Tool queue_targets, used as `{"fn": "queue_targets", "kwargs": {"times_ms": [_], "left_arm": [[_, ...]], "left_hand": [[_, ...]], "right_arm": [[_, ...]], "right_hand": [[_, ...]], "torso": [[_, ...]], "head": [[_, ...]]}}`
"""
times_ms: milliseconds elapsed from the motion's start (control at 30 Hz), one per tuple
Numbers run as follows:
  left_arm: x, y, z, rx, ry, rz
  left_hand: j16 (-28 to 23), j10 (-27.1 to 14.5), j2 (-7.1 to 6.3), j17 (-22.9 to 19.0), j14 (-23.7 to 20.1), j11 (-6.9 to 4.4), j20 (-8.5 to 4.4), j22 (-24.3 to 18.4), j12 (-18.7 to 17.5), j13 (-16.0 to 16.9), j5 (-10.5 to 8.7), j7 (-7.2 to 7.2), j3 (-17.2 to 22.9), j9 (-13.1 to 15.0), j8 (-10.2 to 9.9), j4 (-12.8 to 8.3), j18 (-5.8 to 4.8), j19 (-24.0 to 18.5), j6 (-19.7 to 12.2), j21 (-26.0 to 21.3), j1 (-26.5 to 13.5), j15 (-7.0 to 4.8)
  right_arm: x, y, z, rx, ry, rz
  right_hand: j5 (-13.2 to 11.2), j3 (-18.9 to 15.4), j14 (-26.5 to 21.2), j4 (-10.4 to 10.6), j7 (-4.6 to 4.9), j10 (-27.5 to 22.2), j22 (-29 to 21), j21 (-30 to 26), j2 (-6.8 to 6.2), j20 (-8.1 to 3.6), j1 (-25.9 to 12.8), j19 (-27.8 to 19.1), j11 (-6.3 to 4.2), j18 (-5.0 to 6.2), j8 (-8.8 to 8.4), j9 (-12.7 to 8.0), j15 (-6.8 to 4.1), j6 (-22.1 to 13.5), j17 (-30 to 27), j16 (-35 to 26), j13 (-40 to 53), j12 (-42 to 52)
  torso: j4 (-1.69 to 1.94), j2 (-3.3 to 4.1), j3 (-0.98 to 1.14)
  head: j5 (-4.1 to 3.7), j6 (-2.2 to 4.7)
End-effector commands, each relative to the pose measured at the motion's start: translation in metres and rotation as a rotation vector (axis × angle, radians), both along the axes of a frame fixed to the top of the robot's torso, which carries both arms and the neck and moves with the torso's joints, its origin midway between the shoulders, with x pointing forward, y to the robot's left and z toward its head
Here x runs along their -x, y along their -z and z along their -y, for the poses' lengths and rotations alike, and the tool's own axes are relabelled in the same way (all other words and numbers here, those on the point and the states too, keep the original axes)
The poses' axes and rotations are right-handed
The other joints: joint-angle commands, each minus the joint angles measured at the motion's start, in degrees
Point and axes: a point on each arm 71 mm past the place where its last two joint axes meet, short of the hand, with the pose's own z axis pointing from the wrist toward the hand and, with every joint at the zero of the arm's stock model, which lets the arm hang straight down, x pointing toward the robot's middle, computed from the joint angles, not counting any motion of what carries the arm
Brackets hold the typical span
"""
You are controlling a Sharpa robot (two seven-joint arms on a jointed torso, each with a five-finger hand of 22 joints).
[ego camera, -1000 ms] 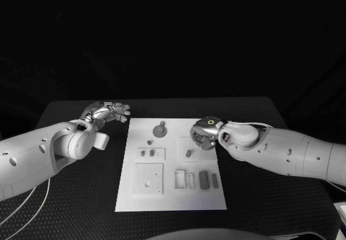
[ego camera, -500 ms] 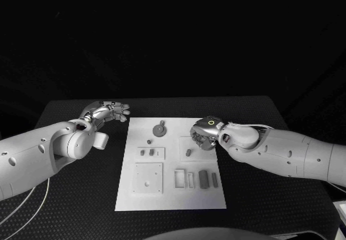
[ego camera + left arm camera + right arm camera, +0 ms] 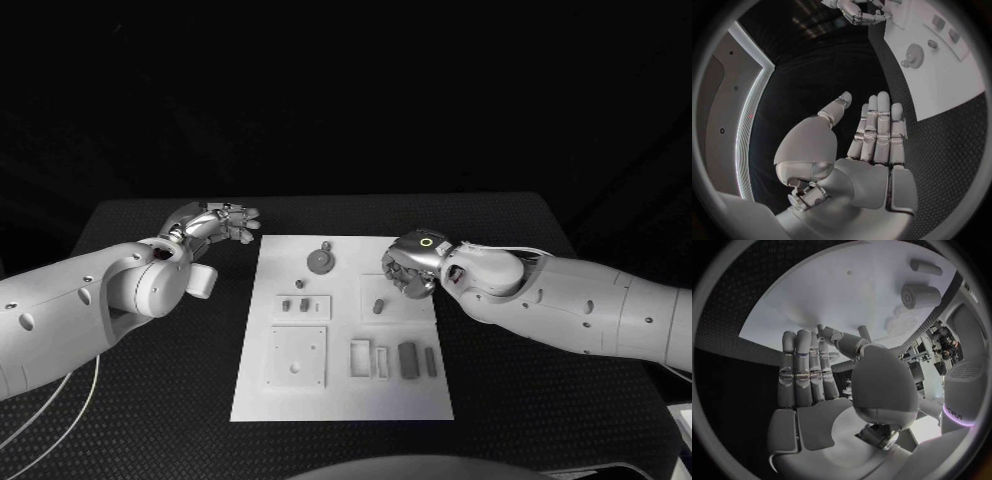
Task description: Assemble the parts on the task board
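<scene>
Change: almost nothing differs from the earlier frames; the right hand (image 3: 410,268) sits a touch higher and further right over the task board (image 3: 343,405), while the left hand (image 3: 216,224) keeps its place.
Left hand: at centre left of the head view, off the board's upper left corner, above the black table (image 3: 144,400); fingers extended side by side, thumb apart, holding nothing.
Right hand: above the board's upper right part; fingers curled, thumb apart, nothing held.
Task board: white plate at frame centre.
Parts: grey; a round disc (image 3: 319,262) near the top, small pegs (image 3: 303,305) in a plate at centre left, upright blocks (image 3: 408,359) at lower right.
</scene>
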Motion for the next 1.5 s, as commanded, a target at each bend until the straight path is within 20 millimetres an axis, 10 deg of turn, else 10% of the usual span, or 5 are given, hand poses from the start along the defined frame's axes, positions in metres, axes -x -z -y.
{"fn": "queue_targets", "kwargs": {"times_ms": [33, 667, 1500], "left_arm": [[0.000, -0.001, 0.001, 0.001, 0.009, 0.006], [-0.003, 0.000, -0.003, -0.006, -0.005, 0.006], [-0.015, 0.002, 0.000, -0.018, -0.057, 0.017]], "left_hand": [[-0.39, -0.21, 0.06, 0.11, 0.22, 0.32, -0.13, 0.07, -0.24, -0.08, 0.13, 0.31, 0.02, -0.07, 0.12, -0.26, 0.70, 0.50, -0.18, -0.32, 0.45, 0.10], [-0.54, -0.31, 0.02, 0.28, 0.22, 0.39, -0.12, 0.11, -0.36, -0.17, 0.13, 0.37, -0.03, -0.13, 0.09, -0.28, 0.68, 0.52, -0.31, -0.41, 0.37, 0.11], [-0.71, -0.14, -0.05, 0.46, 0.20, 0.34, -0.10, 0.15, -0.32, -0.19, 0.11, 0.33, -0.04, -0.13, 0.21, -0.25, 0.66, 0.51, -0.20, -0.52, 0.32, 0.13]], "right_arm": [[-0.001, -0.006, -0.001, -0.018, -0.003, -0.011], [-0.003, -0.044, -0.011, -0.189, -0.021, -0.055], [0.034, -0.028, -0.120, -0.221, -0.267, -0.082]], "right_hand": [[0.19, 0.46, 0.08, 0.05, 0.08, 0.53, 0.11, 0.18, -0.53, 0.02, -0.20, 0.29, -0.20, 1.18, 0.23, 0.08, -0.40, 0.30, 0.08, 0.40, 0.71, 0.08], [0.30, 0.35, -0.01, 0.20, 0.14, 0.50, 0.33, 0.32, -0.19, -0.03, -0.50, 0.28, -0.17, 1.18, 0.06, 0.23, -0.44, 0.18, 0.39, 0.57, 0.97, -0.20], [0.65, -0.42, -0.18, -0.57, 0.26, 0.38, 0.62, 0.39, 0.89, -0.07, -0.87, 0.12, -0.07, 1.18, -0.30, 0.53, -0.42, -0.03, 0.74, 0.66, 1.42, -0.81]], "torso": [[0.00, 0.00, -0.01], [-0.09, -0.05, -0.03], [0.04, -0.17, -0.15]], "head": [[0.01, -0.03], [0.94, 0.25], [8.20, 0.10]]}}
